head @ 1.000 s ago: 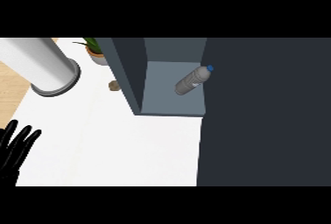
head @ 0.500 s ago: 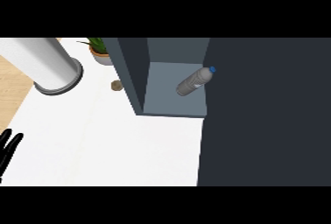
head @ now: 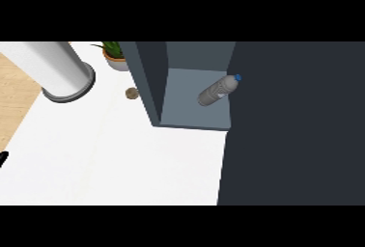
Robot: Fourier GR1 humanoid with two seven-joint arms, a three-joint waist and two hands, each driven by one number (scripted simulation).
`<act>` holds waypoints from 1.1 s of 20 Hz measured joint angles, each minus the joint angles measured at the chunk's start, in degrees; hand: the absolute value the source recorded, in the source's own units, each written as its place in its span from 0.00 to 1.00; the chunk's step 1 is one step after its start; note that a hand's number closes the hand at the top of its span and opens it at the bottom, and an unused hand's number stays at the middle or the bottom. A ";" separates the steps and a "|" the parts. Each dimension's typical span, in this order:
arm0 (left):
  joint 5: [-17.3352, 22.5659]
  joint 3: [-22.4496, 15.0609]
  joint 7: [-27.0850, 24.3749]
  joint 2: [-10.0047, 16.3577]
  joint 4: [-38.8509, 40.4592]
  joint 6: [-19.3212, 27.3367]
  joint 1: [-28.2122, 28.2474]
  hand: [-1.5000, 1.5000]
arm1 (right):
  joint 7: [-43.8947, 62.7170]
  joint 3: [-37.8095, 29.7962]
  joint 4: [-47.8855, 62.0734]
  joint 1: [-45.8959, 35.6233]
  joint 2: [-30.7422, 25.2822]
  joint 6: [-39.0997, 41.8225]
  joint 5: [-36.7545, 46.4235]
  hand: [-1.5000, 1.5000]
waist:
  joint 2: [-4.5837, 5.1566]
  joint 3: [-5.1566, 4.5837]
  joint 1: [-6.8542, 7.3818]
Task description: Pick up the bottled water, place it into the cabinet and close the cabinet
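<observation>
The bottled water (head: 217,90) lies on its side inside the open cabinet (head: 187,114), blue cap toward the upper right, where it lay a second ago. The dark cabinet door (head: 292,125) fills the view's right side. Left of the cabinet are a small brown object (head: 132,93), a potted plant (head: 114,54) and a white cylinder (head: 58,67) on the white counter (head: 121,164). The left hand (head: 2,160) has slid out to a black sliver at the left edge; its fingers cannot be told.
</observation>
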 measured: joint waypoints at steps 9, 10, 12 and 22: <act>1.50 3.54 -1.18 1.88 1.14 -4.16 2.91 0.00 | 5.62 7.55 1.68 -14.81 6.18 -13.56 2.18 1.00 | 0.15 0.08 1.45; 1.80 3.97 -1.19 2.13 1.23 -4.65 3.10 0.00 | 6.16 8.27 2.09 -16.59 7.15 -15.40 3.00 1.00 | 0.22 0.10 1.49; 2.20 4.88 -1.45 2.51 1.57 -5.68 3.51 0.00 | 7.53 10.03 2.83 -20.33 9.20 -19.37 5.51 1.00 | 0.37 0.17 1.61; 4.16 9.83 -3.11 4.28 3.94 -13.18 6.34 0.00 | 16.55 20.18 16.35 -48.02 19.63 -32.59 9.81 1.00 | 1.74 0.87 3.66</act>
